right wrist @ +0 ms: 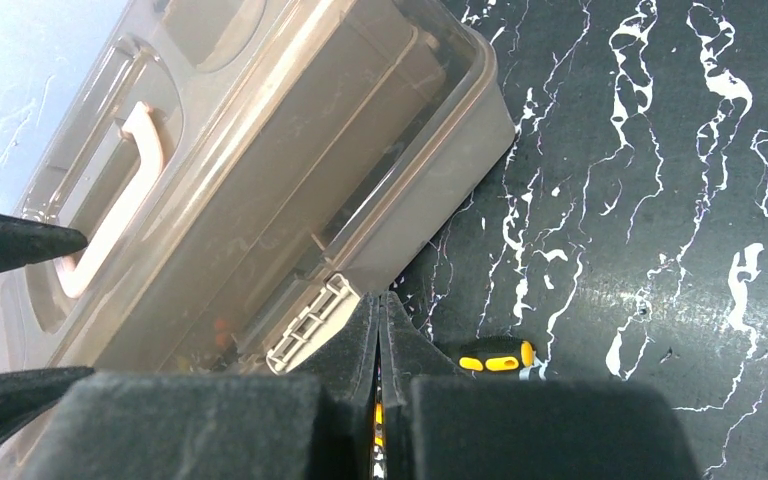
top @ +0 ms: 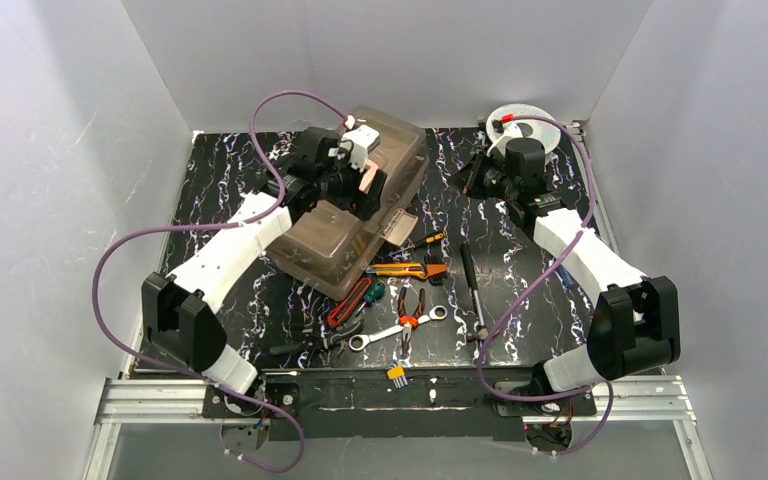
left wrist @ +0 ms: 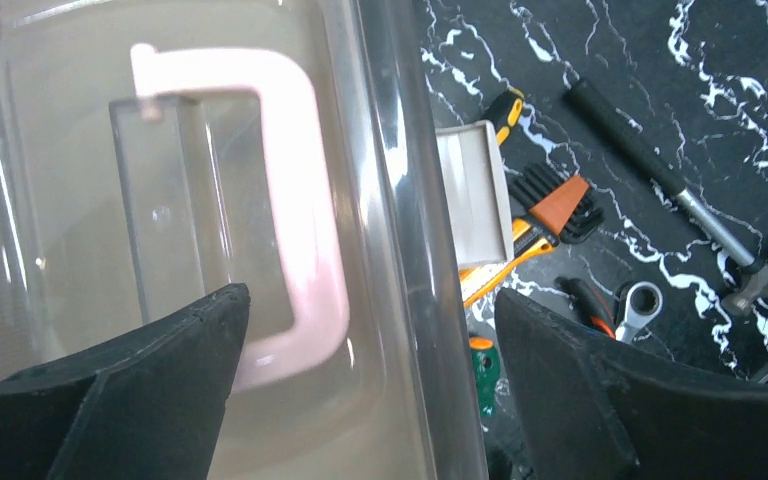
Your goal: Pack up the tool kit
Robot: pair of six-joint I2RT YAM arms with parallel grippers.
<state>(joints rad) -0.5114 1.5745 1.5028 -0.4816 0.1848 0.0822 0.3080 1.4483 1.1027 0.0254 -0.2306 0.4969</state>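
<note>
- Looking at the top view, you've got the toolbox a bit left of centre in the upper half of the frame. It sits at an angle on the black marbled table with its smoky lid down.
- The beige handle lies flat on the lid, upper left in the left wrist view.
- Your left gripper hangs right over the lid with its jaws spread wide and nothing in them. One finger is over the handle end, the other out past the box edge. Can't tell if it's touching the lid.
- Your right gripper has its jaws pressed together with nothing between them. The tip is in the air to the right of the box, clear of the grey latch.
- Loose tools lie on the table in the lower middle of the top view: screwdriver, yellow knife, pliers, wrench and hammer.
- The wire spool is at the upper right, behind the right arm.
</note>
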